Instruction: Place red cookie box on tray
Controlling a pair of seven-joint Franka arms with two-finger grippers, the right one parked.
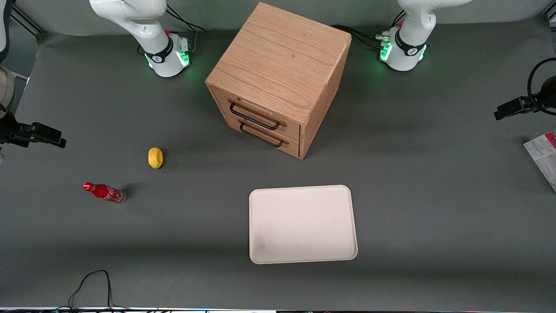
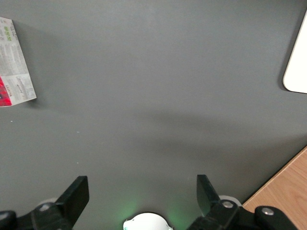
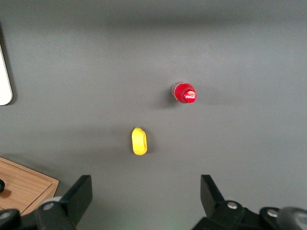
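Pincer: your gripper (image 2: 142,191) hangs high over bare mat, fingers (image 2: 76,191) spread wide and holding nothing, so you are ready for an approach.
Box: the red cookie box (image 1: 543,157) lies flat at the table edge, toward the working arm's end, at 3 o'clock from the tray and well apart.
Tray: the tray (image 1: 302,224) lies in front of the wooden cabinet (image 1: 280,78), at 6 o'clock from it; nothing rests on it.
Judgement: you must reach the box first.
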